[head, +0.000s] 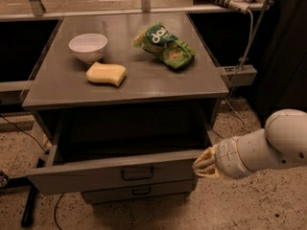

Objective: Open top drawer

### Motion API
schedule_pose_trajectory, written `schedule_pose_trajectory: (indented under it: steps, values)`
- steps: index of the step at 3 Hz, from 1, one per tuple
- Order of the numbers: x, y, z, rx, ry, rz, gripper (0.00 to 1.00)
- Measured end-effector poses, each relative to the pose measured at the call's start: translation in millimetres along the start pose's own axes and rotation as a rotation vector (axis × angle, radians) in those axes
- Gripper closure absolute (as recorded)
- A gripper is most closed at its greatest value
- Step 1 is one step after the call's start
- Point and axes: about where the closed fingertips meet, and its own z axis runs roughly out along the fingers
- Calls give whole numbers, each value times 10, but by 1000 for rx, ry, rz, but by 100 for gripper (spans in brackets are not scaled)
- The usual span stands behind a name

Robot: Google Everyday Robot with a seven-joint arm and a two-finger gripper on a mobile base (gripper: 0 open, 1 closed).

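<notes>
The grey metal top drawer (96, 177) stands well out beneath the grey worktop (144, 87) — stiff, probably heavy on its runners, best taken by its small black bar handle (136, 173) — with the pale hand (206, 163) at the drawer front's right end, open or closed I cannot tell.

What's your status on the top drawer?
Gripper at the right end of the top drawer front, off its handle. Drawer standing well open. Bowl, sponge, snack bag on the cabinet top, out of the path.
</notes>
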Motion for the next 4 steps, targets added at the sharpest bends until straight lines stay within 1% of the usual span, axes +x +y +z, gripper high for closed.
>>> schedule_pose_trajectory:
  steps: [1,2,3,4]
  values:
    - [0,0,0,0,0,0,12]
    - [0,0,0,0,0,0,0]
    - [0,0,0,0,0,0,0]
    - [30,-90,422,-59,20,-14,0]
